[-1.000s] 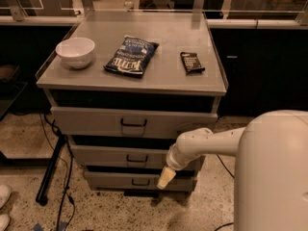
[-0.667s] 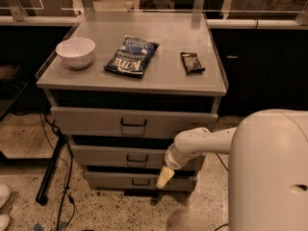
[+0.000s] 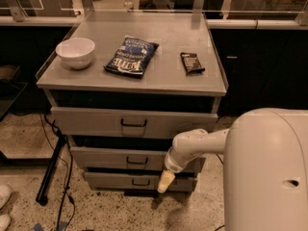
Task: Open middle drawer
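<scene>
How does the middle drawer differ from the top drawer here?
The top drawer has a taller front than the middle drawer. The top drawer sits directly under the tabletop; the middle drawer lies below it, its right end hidden by the arm. Both are grey with a black pull. The hand hangs low, before the bottom drawer.

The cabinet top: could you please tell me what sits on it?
A white bowl, a dark chip bag and a small dark bar. The gripper hangs low by the bottom drawer; drawer insides are hidden.

Speckled terrazzo floor (image 3: 96,211) just below the low-hanging hand (image 3: 166,182), grey tabletop (image 3: 168,76) above it, dark cabinets (image 3: 260,81) beyond, black stand leg (image 3: 50,170) to its left.
</scene>
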